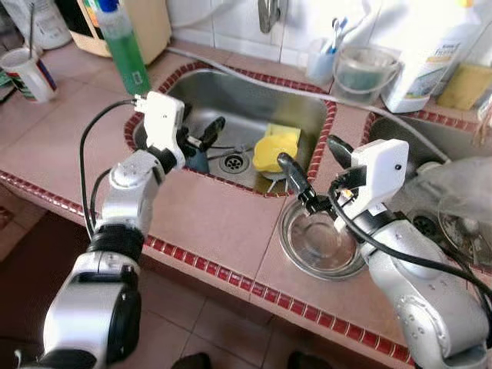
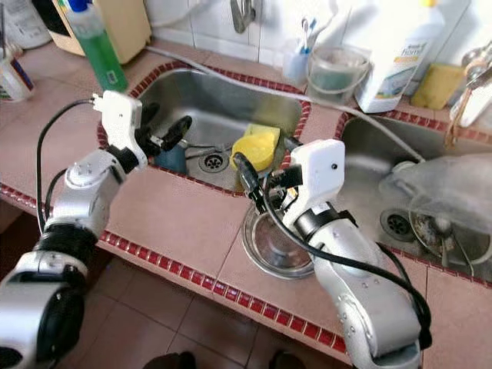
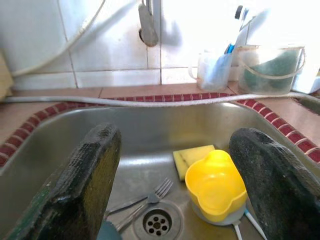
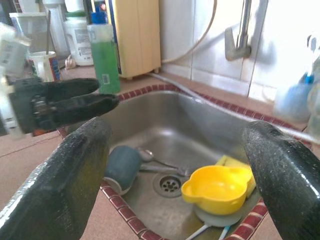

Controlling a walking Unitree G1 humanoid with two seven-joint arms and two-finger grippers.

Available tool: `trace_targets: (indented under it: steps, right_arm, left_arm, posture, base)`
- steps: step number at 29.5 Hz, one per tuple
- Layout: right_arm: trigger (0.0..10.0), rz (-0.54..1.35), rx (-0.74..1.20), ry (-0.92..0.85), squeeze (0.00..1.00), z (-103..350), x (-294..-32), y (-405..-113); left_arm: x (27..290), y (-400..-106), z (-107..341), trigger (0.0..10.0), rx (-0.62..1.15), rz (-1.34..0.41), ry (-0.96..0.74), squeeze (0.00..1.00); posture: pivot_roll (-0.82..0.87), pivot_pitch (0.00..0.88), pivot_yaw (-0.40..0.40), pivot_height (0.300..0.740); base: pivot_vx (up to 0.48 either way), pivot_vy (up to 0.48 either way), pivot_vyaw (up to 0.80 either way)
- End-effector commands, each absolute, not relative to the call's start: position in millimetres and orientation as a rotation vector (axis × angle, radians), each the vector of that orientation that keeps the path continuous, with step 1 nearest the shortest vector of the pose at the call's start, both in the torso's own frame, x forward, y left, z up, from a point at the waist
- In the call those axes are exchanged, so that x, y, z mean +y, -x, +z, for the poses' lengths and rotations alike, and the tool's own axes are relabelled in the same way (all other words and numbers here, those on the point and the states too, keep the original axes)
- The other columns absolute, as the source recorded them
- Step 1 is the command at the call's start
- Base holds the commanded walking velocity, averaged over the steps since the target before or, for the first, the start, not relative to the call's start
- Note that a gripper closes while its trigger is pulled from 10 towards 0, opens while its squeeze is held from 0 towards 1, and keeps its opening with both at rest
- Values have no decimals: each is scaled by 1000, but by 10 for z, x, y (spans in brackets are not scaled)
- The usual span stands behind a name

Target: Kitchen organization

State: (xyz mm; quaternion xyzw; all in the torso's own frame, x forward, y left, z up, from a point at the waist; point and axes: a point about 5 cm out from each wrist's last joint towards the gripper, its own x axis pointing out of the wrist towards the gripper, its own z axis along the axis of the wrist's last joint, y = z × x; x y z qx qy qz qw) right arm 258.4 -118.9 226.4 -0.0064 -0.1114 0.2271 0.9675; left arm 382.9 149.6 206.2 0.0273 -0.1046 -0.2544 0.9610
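A steel sink (image 1: 238, 96) holds a yellow bowl (image 1: 275, 147) right side up by the drain, with a yellow sponge (image 3: 192, 155) behind it. A fork (image 3: 145, 197), a spoon (image 4: 150, 156) and a blue cup (image 4: 122, 167) on its side also lie in the sink. My left gripper (image 1: 204, 138) hovers open over the sink's left side, holding nothing. A shiny metal bowl (image 1: 321, 242) stands on the tiled counter in front of the sink. My right gripper (image 1: 311, 157) is open just above this bowl's far rim, pointing toward the sink.
A green soap bottle (image 1: 127, 46) and a mug (image 1: 29, 74) stand at the back left. A toothbrush cup (image 1: 323, 58), a clear bucket (image 1: 365, 73) and a white detergent bottle (image 1: 427, 58) line the back wall. A second sink (image 1: 453, 184) with dishes and clear plastic is on the right.
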Motion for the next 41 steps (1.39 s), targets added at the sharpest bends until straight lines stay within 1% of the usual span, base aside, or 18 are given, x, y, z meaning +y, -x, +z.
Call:
trace_targets:
  steps: [1, 3, 7, 10, 13, 18, 20, 21, 29, 34, 41]
  right_arm:
    - [10000, 440, -224, 29, 0, 2224, -1208, -2591]
    - [10000, 400, -244, 45, 0, 2199, -1239, -2593]
    - [10000, 370, -241, 44, 0, 2165, -1263, -2582]
    - [10000, 332, -230, 46, 0, 2088, -1270, -2553]
    - [10000, 317, -225, 41, 0, 2061, -1270, -2542]
    - [10000, 253, -196, 39, 0, 1927, -1297, -2511]
    - [10000, 242, -188, 40, 0, 1904, -1308, -2508]
    - [10000, 222, -178, 38, 0, 1875, -1326, -2505]
    - [10000, 168, -141, 25, 0, 1772, -1390, -2482]
    - [10000, 136, -92, -11, 0, 1670, -1438, -2454]
    - [10000, 106, -28, -69, 0, 1550, -1503, -2442]
  left_arm:
    - [1501, -3784, 2080, 10000, -215, -522, -57, 0]
    - [1545, -3652, 2031, 10000, -211, -510, -55, 0]
    - [1556, -3550, 1990, 10000, -209, -506, -51, 0]
    - [1526, -3395, 1947, 10000, -215, -513, -49, 0]
    - [1502, -3336, 1922, 10000, -207, -519, -40, 0]
    - [1300, -3019, 1820, 10000, -157, -580, 20, 0]
    - [1255, -2962, 1796, 10000, -147, -599, 25, 0]
    - [1194, -2881, 1760, 10000, -128, -628, 35, 0]
    - [1059, -2684, 1731, 10000, -88, -694, 43, 0]
    - [974, -2573, 1733, 10000, -81, -755, 17, 0]
    - [929, -2570, 1743, 10000, -81, -818, -31, 0]
  posture:
    - [-110, 90, 47, 740]
    - [-116, 86, 50, 740]
    - [-117, 80, 49, 740]
    - [-120, 71, 50, 740]
    - [-120, 71, 50, 740]
    - [-117, 58, 49, 740]
    - [-116, 56, 47, 740]
    - [-117, 56, 46, 740]
    - [-122, 52, 43, 740]
    - [-121, 53, 40, 740]
    - [-116, 67, 30, 740]
  base:
    - [0, 0, 0]
    - [0, 0, 0]
    - [0, 0, 0]
    - [0, 0, 0]
    - [0, 0, 0]
    - [0, 0, 0]
    - [0, 0, 0]
    - [0, 0, 0]
    - [0, 0, 0]
    - [0, 0, 0]
    - [0, 0, 0]
